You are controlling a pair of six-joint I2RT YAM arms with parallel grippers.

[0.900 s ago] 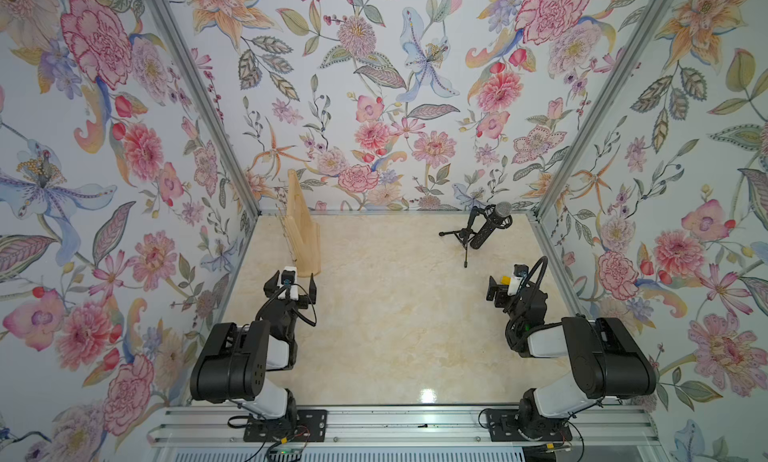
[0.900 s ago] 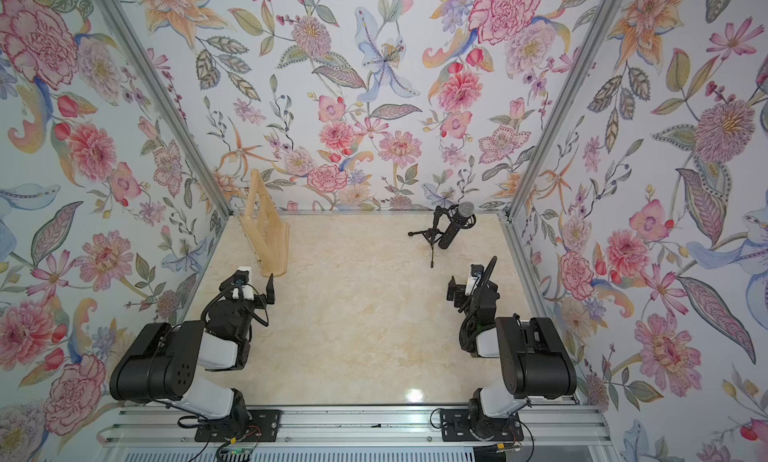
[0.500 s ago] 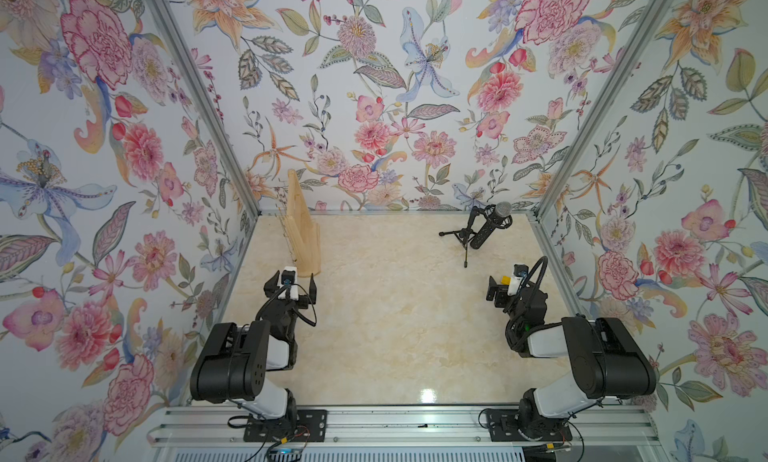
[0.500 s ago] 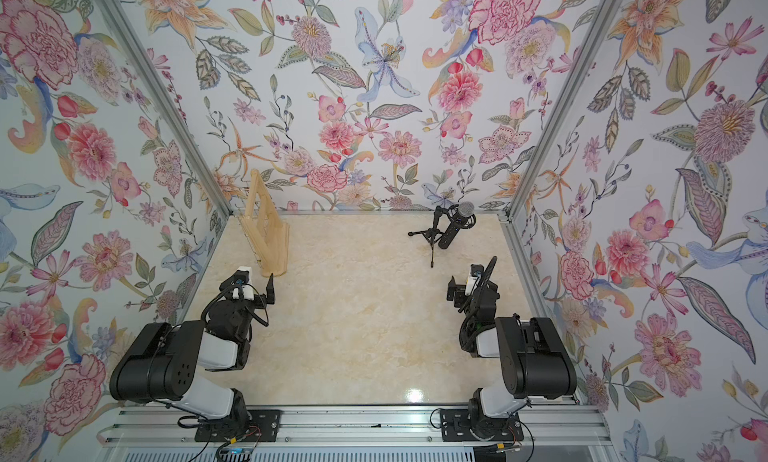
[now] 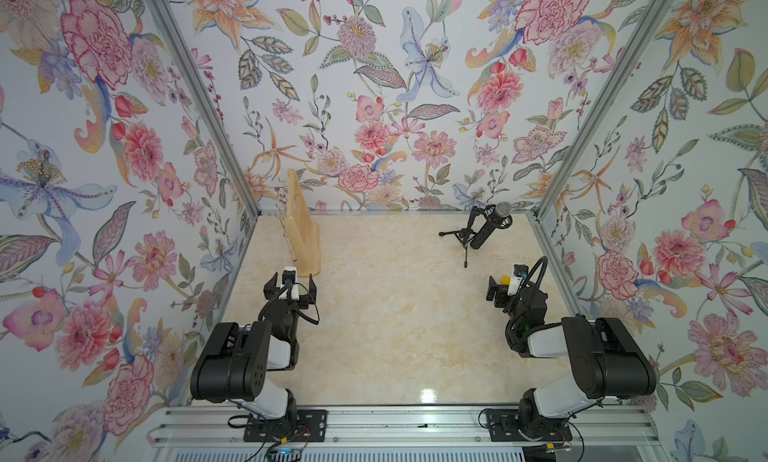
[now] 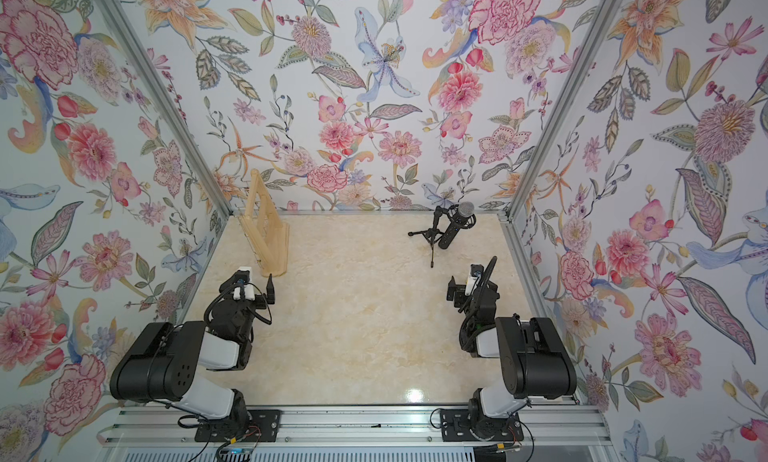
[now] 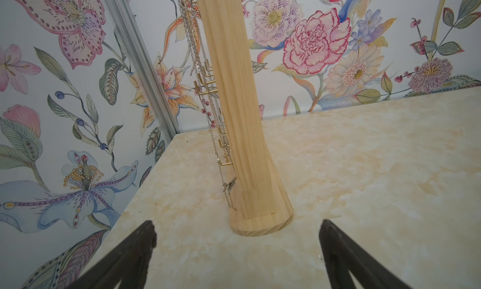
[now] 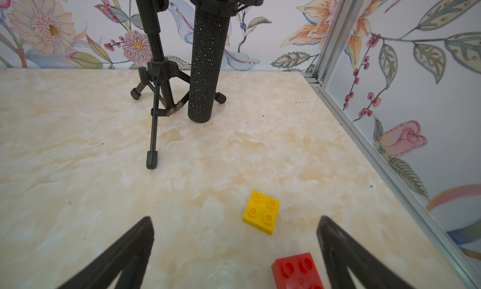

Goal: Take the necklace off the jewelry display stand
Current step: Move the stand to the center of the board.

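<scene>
My left claw (image 7: 237,224) wide, empty, near jewelry display stand (image 7: 234,87); necklace (image 7: 230,184) hangs on it. Right claw (image 8: 235,218) wide too, far from stand.

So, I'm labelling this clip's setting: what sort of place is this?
Probably a staged robot test booth, not a home: floral wallpaper panels in aluminium framing, black-and-white robot arms, left and right, bolted to a silver rail, and props like the light wooden jewelry display stand.
</scene>
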